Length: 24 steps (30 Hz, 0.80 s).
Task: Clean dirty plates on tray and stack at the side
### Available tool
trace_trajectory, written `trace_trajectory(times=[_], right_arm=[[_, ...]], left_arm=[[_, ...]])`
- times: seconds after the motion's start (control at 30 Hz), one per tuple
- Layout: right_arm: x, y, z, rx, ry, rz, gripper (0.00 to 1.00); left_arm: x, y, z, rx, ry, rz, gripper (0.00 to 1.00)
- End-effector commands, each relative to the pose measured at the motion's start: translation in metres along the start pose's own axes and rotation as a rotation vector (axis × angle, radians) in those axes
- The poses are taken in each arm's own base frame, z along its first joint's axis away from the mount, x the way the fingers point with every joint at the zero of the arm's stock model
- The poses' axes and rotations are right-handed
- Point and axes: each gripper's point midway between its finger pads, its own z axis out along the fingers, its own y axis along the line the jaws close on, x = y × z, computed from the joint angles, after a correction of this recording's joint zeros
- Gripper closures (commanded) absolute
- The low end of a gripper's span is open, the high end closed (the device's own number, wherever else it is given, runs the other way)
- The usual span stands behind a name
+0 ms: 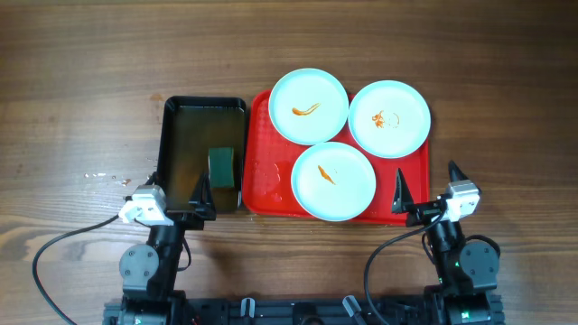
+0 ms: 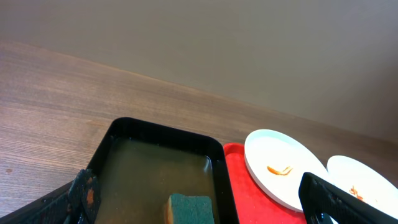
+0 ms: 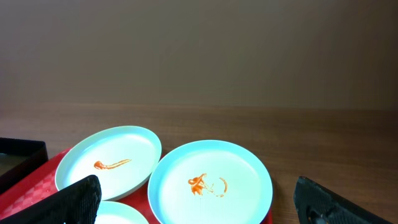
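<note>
Three pale blue dirty plates lie on the red tray point(image 1: 264, 185): one at the back left point(image 1: 309, 106) with an orange streak, one at the back right point(image 1: 389, 118) with a squiggle, one at the front point(image 1: 333, 181) with a small smear. My left gripper point(image 1: 182, 191) is open and empty over the near end of the black tray point(image 1: 166, 135). My right gripper point(image 1: 426, 183) is open and empty just off the red tray's front right corner. The right wrist view shows the back-right plate point(image 3: 211, 180) and back-left plate point(image 3: 112, 160). The left wrist view shows the back-left plate point(image 2: 283, 168).
The black tray holds brownish water and a green sponge point(image 1: 221, 166), also seen in the left wrist view point(image 2: 191, 208). It sits against the red tray's left side. Small white specks point(image 1: 101, 176) lie on the wooden table to the left. Cables run at the front.
</note>
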Motion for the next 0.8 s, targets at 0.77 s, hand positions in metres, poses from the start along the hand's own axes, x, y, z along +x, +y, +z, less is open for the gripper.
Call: trace_trajectory(times=[0.77], right_arm=[[-0.005, 0.013, 0.027, -0.011, 0.815, 0.171, 0.00]], left_arm=[[-0.003, -0.020, 0.043, -0.136, 0.707, -0.074, 0.00]])
